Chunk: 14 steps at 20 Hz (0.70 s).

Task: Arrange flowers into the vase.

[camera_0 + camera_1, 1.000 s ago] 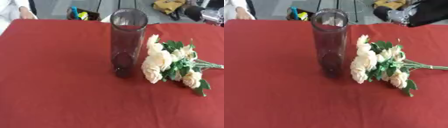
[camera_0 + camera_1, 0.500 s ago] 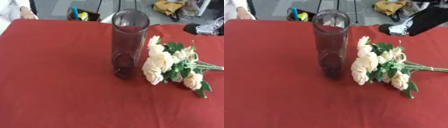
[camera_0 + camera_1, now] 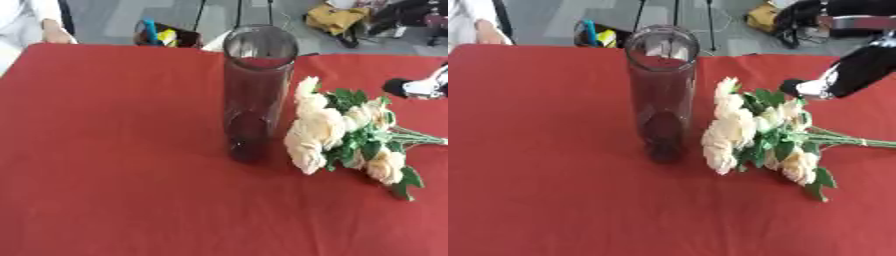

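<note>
The near stretch of the red tabletop (image 3: pixel 105 200) is bare cloth. Past it, right of centre, a bunch of cream flowers (image 3: pixel 750 135) lies flat on its side, the blooms pointing toward nine o'clock and the green stems (image 3: pixel 855 141) running off toward three o'clock. The lowest bloom sits at about three o'clock from the vase's base, and the nearest heads lie just beside the glass, though it is unclear whether they touch it.

The vase (image 3: pixel 254 95) is a tall clear cylinder standing upright near the middle of the tabletop, with the red cloth showing through its wall and the grey floor through its top.

Farther back, at about two o'clock from the flowers, the right hand (image 3: pixel 820 87) comes in from the upper right edge on a black arm. Its tip hangs just above and beyond the far blooms, apart from them and holding nothing. Whether the fingers are straight or curled cannot be told.

Beyond the far edge of the tabletop is grey floor with scattered clutter, including a yellow bundle (image 3: pixel 332 15).
</note>
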Tool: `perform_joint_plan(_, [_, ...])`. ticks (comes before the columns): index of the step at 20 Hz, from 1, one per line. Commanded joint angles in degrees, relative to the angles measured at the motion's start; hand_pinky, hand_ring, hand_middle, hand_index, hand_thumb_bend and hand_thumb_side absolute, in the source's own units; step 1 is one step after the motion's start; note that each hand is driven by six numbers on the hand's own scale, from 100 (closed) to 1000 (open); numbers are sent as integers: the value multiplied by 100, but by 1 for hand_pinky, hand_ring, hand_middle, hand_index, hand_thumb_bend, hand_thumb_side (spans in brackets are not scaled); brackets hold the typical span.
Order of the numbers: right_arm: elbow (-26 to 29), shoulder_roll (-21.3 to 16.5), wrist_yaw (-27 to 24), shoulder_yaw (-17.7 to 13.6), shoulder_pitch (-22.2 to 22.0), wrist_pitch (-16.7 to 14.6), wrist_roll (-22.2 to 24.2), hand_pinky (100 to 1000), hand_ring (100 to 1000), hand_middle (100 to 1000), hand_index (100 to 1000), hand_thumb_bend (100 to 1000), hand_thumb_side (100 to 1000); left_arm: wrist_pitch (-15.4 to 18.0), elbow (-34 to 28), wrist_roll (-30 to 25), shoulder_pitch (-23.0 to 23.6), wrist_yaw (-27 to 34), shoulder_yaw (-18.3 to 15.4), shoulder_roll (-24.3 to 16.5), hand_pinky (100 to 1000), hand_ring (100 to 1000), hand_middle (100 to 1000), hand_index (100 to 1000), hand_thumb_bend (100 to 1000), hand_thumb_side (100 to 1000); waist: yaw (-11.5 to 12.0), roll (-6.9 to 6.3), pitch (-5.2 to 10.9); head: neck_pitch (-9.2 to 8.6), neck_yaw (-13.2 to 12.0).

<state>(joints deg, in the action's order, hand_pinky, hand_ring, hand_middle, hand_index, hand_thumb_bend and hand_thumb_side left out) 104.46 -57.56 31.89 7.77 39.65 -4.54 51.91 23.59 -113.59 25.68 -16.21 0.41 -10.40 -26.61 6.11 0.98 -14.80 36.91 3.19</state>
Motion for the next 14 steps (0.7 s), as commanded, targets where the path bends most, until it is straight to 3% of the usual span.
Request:
perform_joint_plan(1, [-102,-326,-119,-113,-28,7,6,996,1000,996,1000,278,646,-7,-100,2,-51,-23,-13,-160,730,878,890,983,100,1000,13,-14,78,164,-76])
perform_joint_plan(6, [-214,-390,-14,-179,-134,45,6,996,1000,1000,1000,270,635,0,-100,8,-44,-32,-18,-147,730,878,889,980,100,1000,18,-55,48,334,-227])
perform_joint_plan(14, [-523,-498,404,-143,-478,73,6,996,1000,1000,1000,269,618,10,-100,11,-55,-52,-17,-133,730,878,888,980,100,1000,35,-117,-26,249,-184])
